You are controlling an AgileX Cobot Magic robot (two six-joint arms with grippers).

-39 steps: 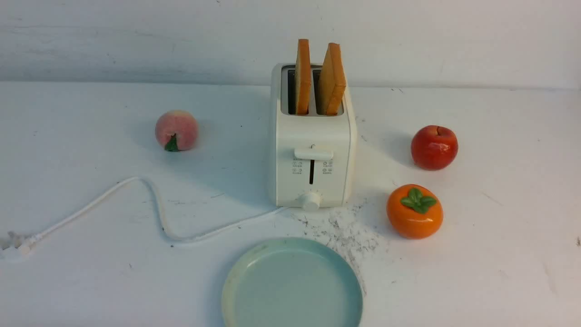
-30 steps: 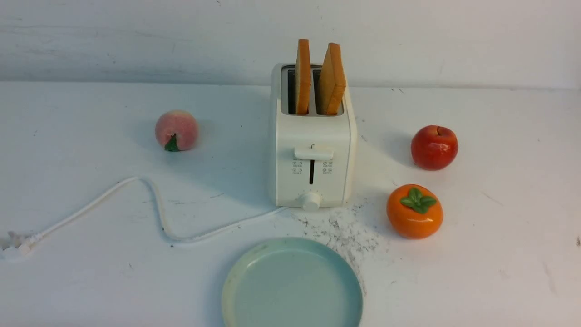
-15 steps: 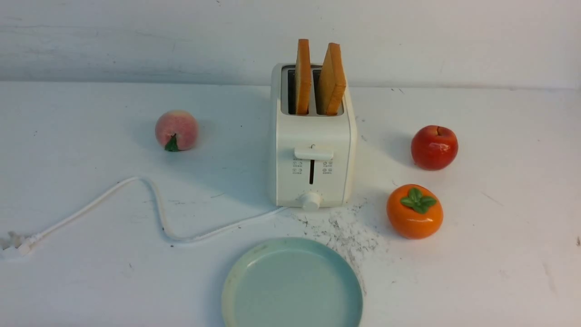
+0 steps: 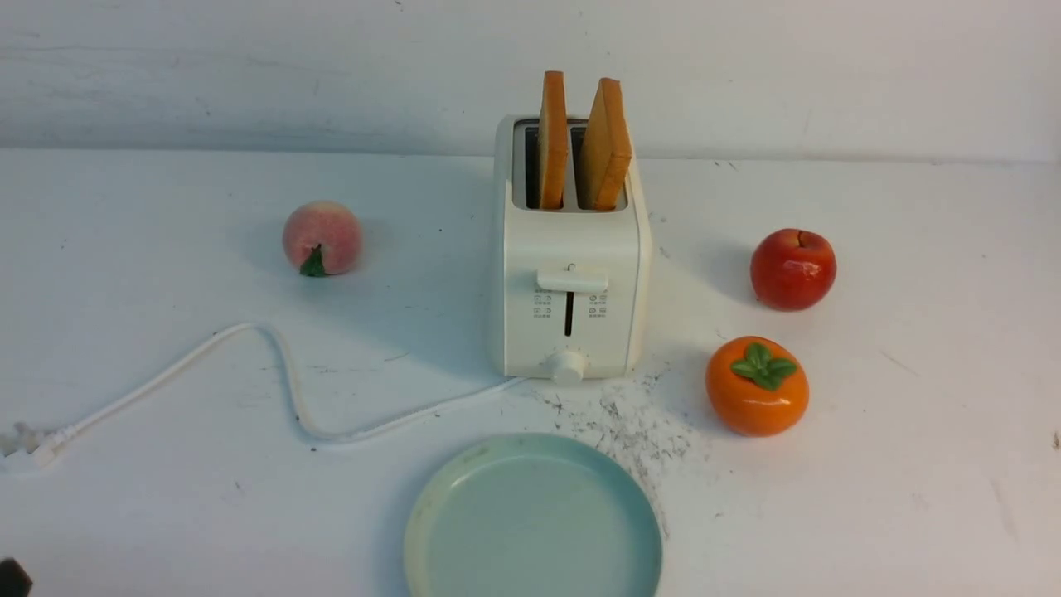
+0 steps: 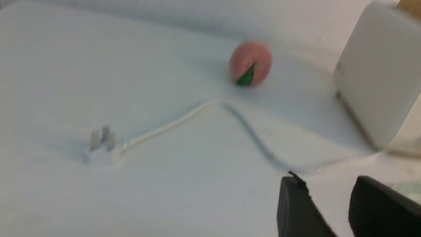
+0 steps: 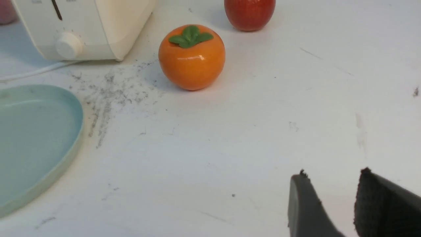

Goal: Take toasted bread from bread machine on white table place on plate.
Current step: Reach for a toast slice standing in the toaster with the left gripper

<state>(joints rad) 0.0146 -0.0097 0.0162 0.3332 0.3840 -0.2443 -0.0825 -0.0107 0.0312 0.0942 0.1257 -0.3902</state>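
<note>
The broad, flat, matte white table point(image 4: 912, 332), scuffed with dark specks, ran back to a pale wall point(image 4: 787, 75). The boxy cream-white two-slot toaster point(image 4: 572, 249) stood on its far middle part, lever and round knob facing near. The round, shallow, pale blue-green plate point(image 4: 535, 522) lay nearer, in front of the toaster, with nothing on it. Two slices of golden toast with browner crusts point(image 4: 553, 145) stood on edge in the slots, one in each, rising well out of the top; the right slice leaned. The slim white cord with its plug point(image 4: 294, 390) wound from the toaster to the left. To the right sat a glossy orange persimmon with green leaves point(image 4: 757, 386), and just beyond it a shiny red apple point(image 4: 793, 269); a fuzzy pink peach with a green leaf point(image 4: 323, 238) sat far left. The black left gripper point(image 5: 324, 197) had its jaws parted, holding nothing, and the black right gripper point(image 6: 332, 194) likewise had its jaws apart around nothing.
</note>
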